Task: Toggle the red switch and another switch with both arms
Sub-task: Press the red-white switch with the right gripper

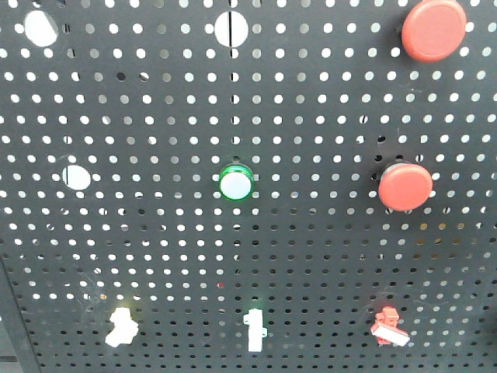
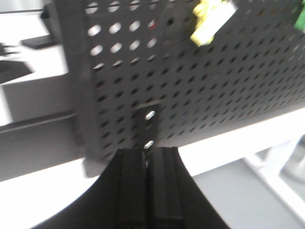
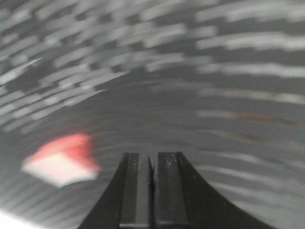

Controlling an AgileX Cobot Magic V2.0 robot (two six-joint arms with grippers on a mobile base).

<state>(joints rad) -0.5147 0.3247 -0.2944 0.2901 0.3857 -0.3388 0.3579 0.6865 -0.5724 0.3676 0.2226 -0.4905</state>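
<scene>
**Two arms on approach, neither switch touched yet**

Both sets of jaws are pressed together with nothing between them, the left jaws seen in the left wrist view and the right jaws in the right wrist view. That suits pushing a lever with closed tips rather than pinching it.

The red switch (image 1: 388, 328) sits at the right end of the bottom row on the black pegboard (image 1: 155, 233), below the two big round red buttons (image 1: 404, 186). In the right wrist view, which is heavily smeared, it lies low and to the left of the jaw tips, near but apart.

A yellow switch (image 2: 209, 21) at the left end of the same row is the likely second target. It shows high in the left wrist view, well apart from the left jaws, which sit low by the panel's corner near the desk (image 2: 43, 195).

I judge this to be the reaching step. Next, the right arm must shift sideways onto the white-tipped lever. The left arm must climb and cross to the yellow one. Then both levers get flicked.
</scene>
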